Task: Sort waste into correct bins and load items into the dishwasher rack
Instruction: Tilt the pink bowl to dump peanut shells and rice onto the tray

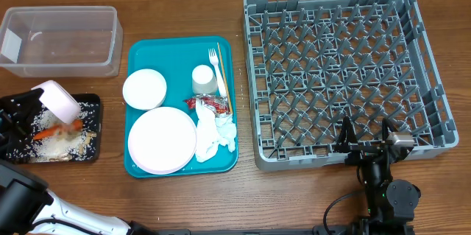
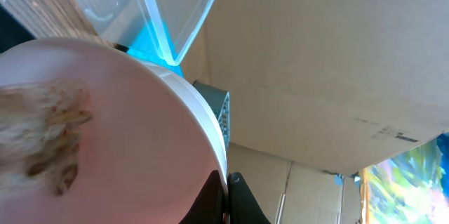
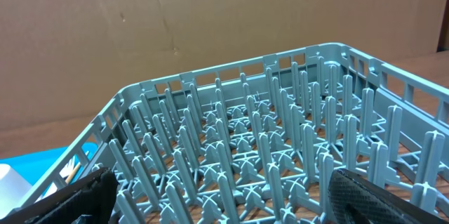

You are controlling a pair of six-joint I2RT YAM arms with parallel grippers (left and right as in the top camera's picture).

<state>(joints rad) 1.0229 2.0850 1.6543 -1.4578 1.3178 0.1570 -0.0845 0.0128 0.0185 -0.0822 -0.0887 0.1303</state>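
My left gripper (image 2: 226, 194) is shut on the rim of a pinkish bowl (image 1: 57, 101), which is tipped over the black tray (image 1: 93, 102). Beige food scraps (image 2: 49, 140) cling inside the bowl. White rice (image 1: 82, 121) and an orange carrot (image 1: 50, 130) lie in the black tray. The teal tray (image 1: 136, 51) holds a large plate (image 1: 162, 140), a small white bowl (image 1: 144, 88), a cup (image 1: 203, 79), a fork (image 1: 214, 62), a wooden stick (image 1: 224, 88), a red wrapper (image 1: 208, 102) and a crumpled napkin (image 1: 215, 135). My right gripper (image 1: 366, 141) hangs open at the near edge of the grey rack (image 1: 338, 65), with nothing between its fingers (image 3: 372, 199).
A clear plastic tub (image 1: 59, 40) stands at the back left, with nothing visible in it. A cardboard wall rises behind the table. Bare wood runs along the front edge between the teal tray and the arms' bases.
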